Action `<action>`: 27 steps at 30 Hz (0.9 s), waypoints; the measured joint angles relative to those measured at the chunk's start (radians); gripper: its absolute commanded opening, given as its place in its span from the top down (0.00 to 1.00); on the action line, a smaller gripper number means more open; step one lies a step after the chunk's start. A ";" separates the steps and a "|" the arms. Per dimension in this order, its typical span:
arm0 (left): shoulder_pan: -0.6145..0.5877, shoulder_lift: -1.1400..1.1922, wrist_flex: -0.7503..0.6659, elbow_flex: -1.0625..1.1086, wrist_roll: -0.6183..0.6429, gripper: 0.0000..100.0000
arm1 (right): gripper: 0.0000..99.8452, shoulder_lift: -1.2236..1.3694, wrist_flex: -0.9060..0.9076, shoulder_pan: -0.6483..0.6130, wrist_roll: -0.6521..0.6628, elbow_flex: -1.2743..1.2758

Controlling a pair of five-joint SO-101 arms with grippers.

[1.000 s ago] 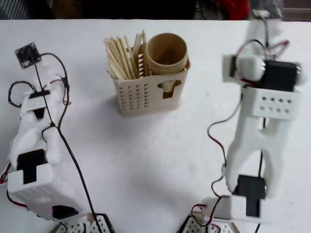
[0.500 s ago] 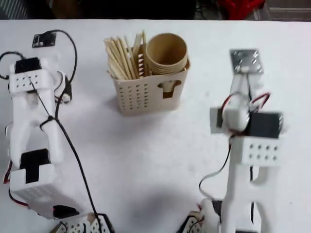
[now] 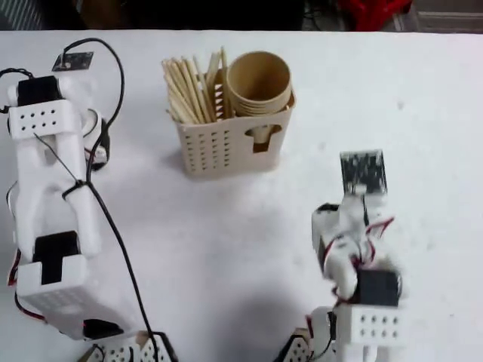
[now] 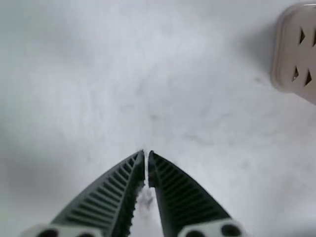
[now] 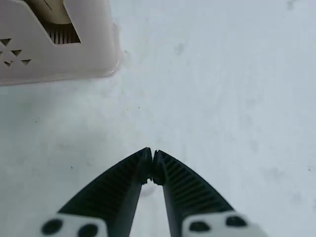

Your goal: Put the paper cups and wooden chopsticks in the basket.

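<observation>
A beige perforated basket [image 3: 226,147] stands at the middle back of the white table. A bundle of wooden chopsticks [image 3: 189,90] sits upright in its left half, and stacked paper cups [image 3: 259,81] fill its right half. My left gripper [image 4: 146,154] is shut and empty over bare table, with a corner of the basket [image 4: 296,54] off to one side. My right gripper [image 5: 150,153] is also shut and empty above the table, apart from the basket [image 5: 54,49]. In the high view the left arm [image 3: 49,188] lies folded at the left and the right arm [image 3: 358,256] is folded at the front right.
A black cable [image 3: 113,234] runs along the left arm to the front edge. Both arm bases [image 3: 121,347] sit at the table's front edge. Open table [image 3: 226,249] lies between the arms, in front of the basket. Dark clutter lies beyond the far edge.
The right arm has pulled back from the far right of the table toward the front edge. The left arm's wrist has swung toward the back. The basket kept still.
</observation>
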 measured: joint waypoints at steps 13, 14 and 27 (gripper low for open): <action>0.000 -0.014 -0.089 0.006 0.000 0.98 | 0.98 -0.381 -0.015 0.000 0.000 0.387; 0.000 -0.037 -0.101 0.021 0.000 0.98 | 0.98 -0.394 -0.015 0.000 0.000 0.417; 0.000 -0.885 -0.766 1.069 0.000 0.98 | 0.98 -0.405 0.107 0.000 0.000 0.517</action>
